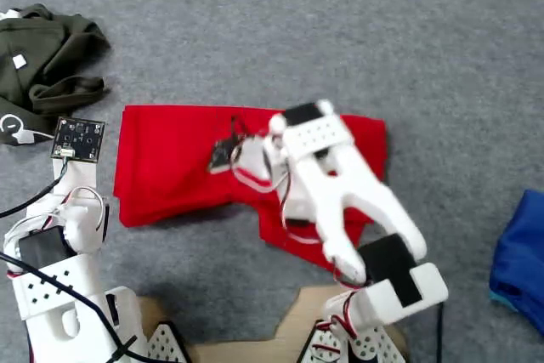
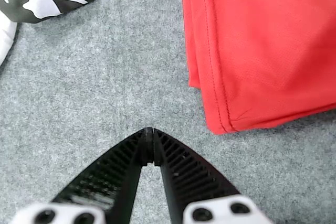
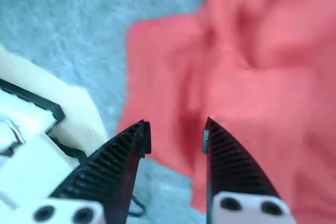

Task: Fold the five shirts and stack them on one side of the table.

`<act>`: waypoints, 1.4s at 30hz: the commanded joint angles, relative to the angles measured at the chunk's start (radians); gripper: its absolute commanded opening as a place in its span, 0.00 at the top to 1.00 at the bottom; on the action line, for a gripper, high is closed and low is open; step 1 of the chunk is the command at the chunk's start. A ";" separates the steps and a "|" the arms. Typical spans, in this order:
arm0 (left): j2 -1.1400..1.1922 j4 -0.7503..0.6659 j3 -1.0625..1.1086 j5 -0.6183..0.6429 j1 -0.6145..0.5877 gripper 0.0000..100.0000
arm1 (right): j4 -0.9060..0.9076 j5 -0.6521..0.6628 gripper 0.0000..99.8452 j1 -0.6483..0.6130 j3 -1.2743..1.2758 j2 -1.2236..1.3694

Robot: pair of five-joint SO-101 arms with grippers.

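- High view: your red shirt (image 1: 170, 159) lies part-folded mid-table on the grey felt table (image 1: 382, 40), its long axis running side to side.
- Your right gripper (image 3: 173, 140) hovers slightly parted over the rumpled near edge.
- Your left gripper (image 2: 149, 148) is closed beside the stitched corner.
- An olive shirt (image 1: 42, 57) and a blue shirt (image 1: 523, 252) sit at opposite edges, with open felt beyond.

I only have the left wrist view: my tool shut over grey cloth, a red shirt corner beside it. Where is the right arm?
Observer: Over the red shirt; the right tool is open above the shirt's near edge.
Operator: Other shirts waiting?
Observer: A dark green shirt lies crumpled at the table's far left.
Operator: Anything on the right?
Observer: A blue shirt at the right edge, cut off by the high view.
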 commanded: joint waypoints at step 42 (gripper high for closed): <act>-0.008 -0.014 -0.012 -0.005 0.012 0.98 | -0.178 -0.258 0.99 0.065 0.094 -0.050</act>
